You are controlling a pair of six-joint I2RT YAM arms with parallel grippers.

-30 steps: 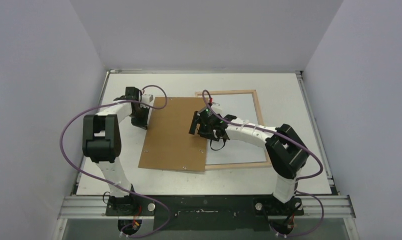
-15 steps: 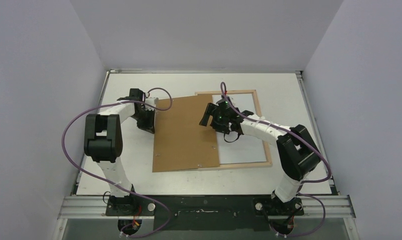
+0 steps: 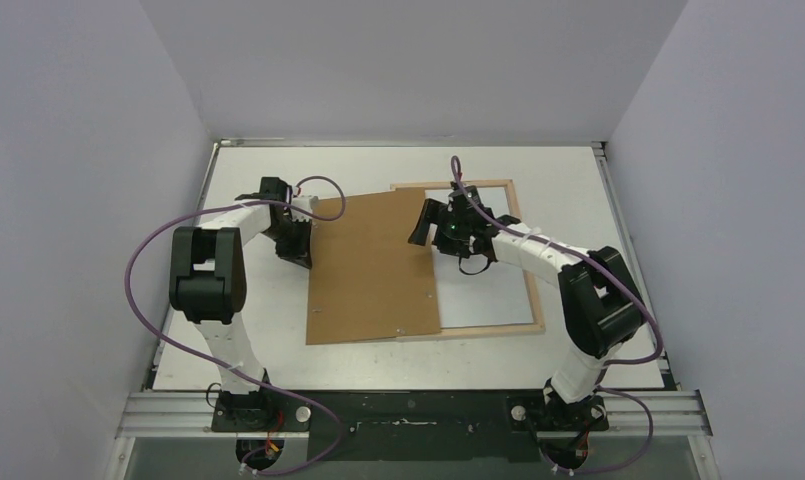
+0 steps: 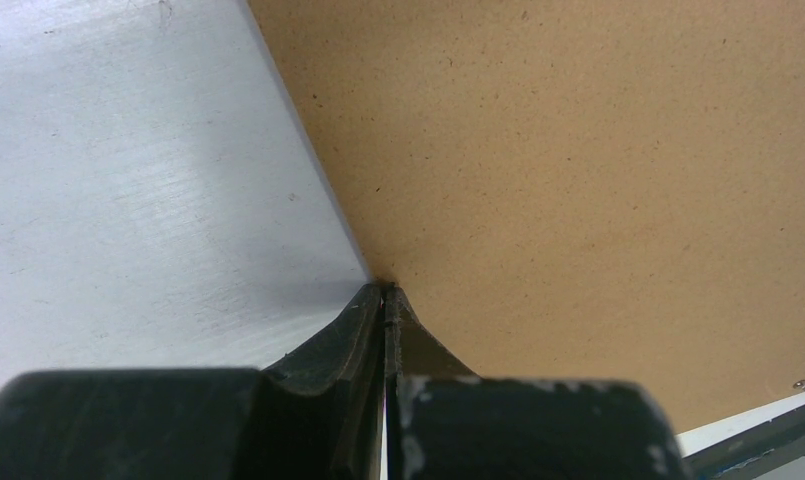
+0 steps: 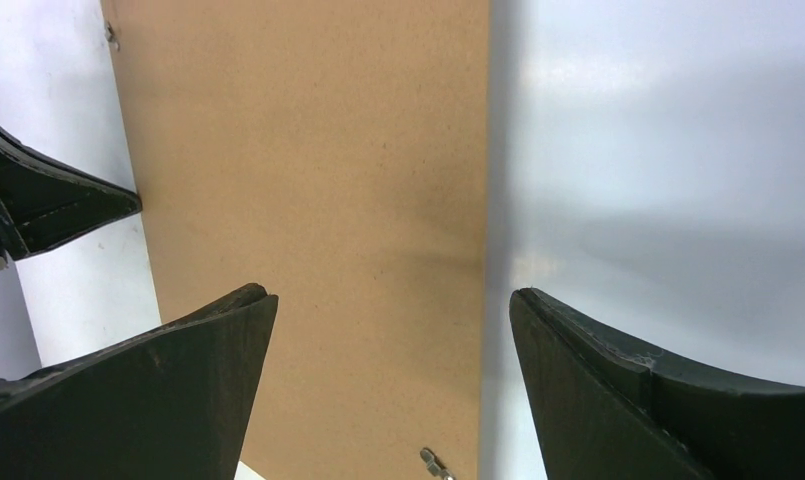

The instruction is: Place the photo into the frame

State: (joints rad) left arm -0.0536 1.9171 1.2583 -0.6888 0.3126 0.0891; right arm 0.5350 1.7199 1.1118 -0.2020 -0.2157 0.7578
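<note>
"Along the near side of the layout, what do you record?" asks the supervisor.

"The backing panel [image 3: 373, 270] lies slightly skewed and covers the left part of the frame [image 3: 535, 300]. The photo [image 3: 483, 295] lies white side up inside the frame, with its left portion under the panel. I judge it seated. First risk: a further shove could ride the panel up on the slats instead of dropping it in, or drag the frame and print along with it."

"And the grippers, further in?"

"The left gripper [image 4: 384, 295] has its fingers pressed together with nothing between them, and the tips meet the panel's left edge. A push from that single point would likely turn the panel rather than square it. The right gripper [image 5: 390, 300] has its fingers spread wide, holds nothing, and hovers over the panel's right edge where it crosses the print. If it descends there, a finger could catch that edge and tip the panel, or scuff the print's back. Its purple cable [image 3: 456, 170] loops above the frame's far slat, so a snag is possible."

"Surface and room?"

"A metal rail [image 3: 408, 410] runs along the near edge. The table [image 3: 529, 348] is white and smooth, with a soft sheen and faint scuffs, so flat parts should slide readily. Plain pale walls [image 3: 408, 70] close in on the left, right and far sides."
</note>
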